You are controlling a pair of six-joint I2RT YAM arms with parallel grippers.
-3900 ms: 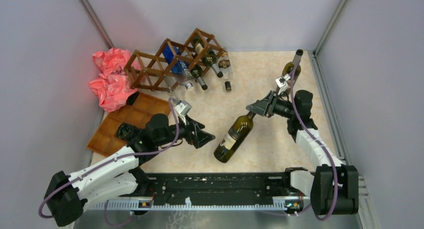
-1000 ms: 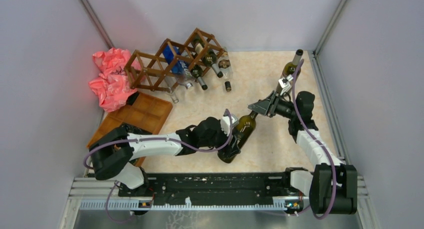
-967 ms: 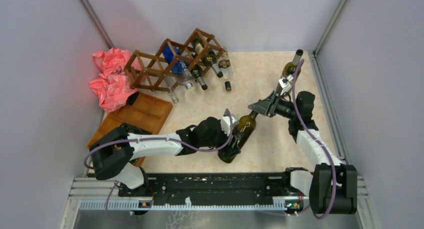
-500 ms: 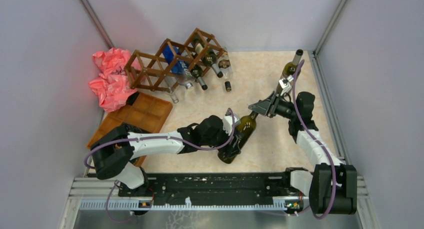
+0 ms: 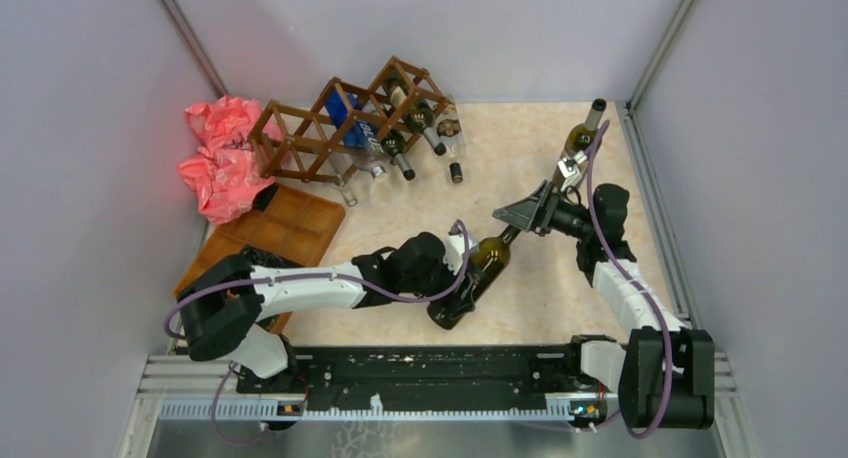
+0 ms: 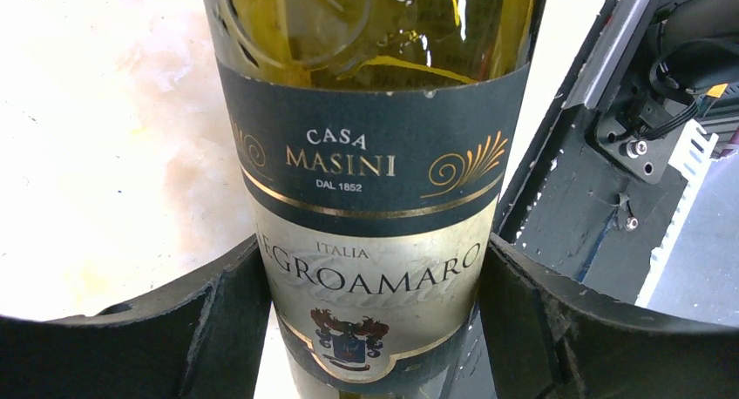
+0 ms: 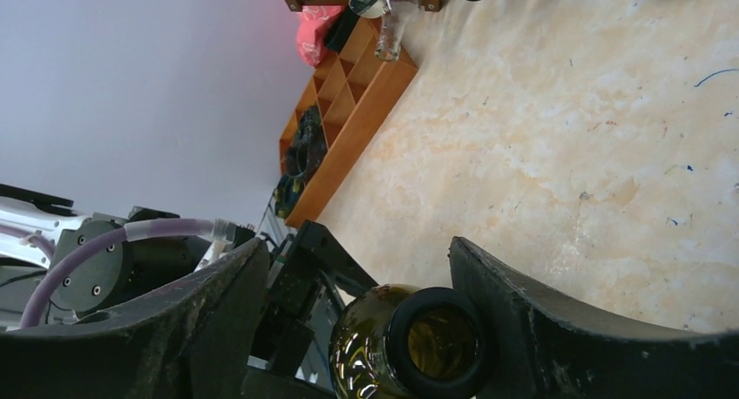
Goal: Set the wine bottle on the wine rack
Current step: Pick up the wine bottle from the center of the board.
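Dark green wine bottle (image 5: 487, 256) (label reads Casa Masini, mouth uncorked) slants near the worktop's front centre, neck pointing far-right; the brown lattice wine rack (image 5: 300, 138) stands far-left, several bottles in its cells

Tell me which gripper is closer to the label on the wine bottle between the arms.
Left. The left gripper straddles the label on the wine bottle, one finger each side; the right gripper is at its mouth.

1. The left arm (image 5: 300, 281) stretches low toward the table's centre. The left gripper (image 6: 370, 251) clasps the wine bottle (image 6: 375, 172) around its body, one finger pressed on each side.
2. The right arm (image 5: 620, 283) bends at the elbow and reaches leftward. The right gripper (image 7: 355, 255) has its jaws spread, touching nothing.
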